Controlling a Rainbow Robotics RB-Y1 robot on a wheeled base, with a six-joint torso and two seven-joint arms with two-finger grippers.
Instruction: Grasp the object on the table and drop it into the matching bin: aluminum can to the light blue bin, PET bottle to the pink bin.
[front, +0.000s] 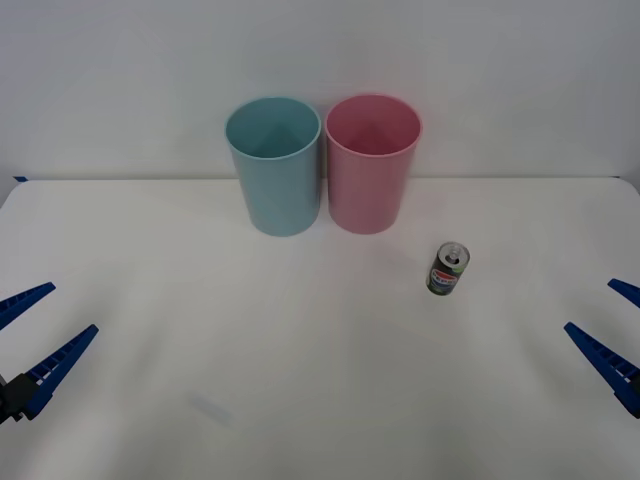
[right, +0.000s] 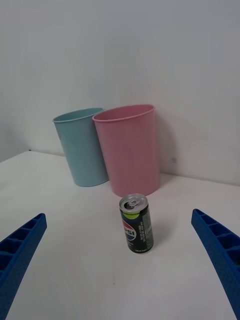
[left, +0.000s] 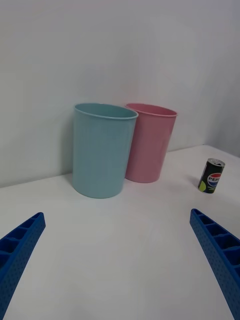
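Pepsi can stood upright right of table centre, ungrasped; right gripper and left gripper spread apart at side edges; tipping risked by off-centre closure, misdrop by adjacent pink bin beside light blue bin.

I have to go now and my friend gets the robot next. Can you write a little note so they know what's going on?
Left gripper: open, empty, waiting low over the table's left side.
Right gripper: open, empty, at the right side, facing the can.
Aluminum can: upright on the table, in front of and right of the pink bin.
Light blue bin: beside the pink bin, on its left.
Done: nothing yet.
Left: grab the can and drop it into the light blue bin.
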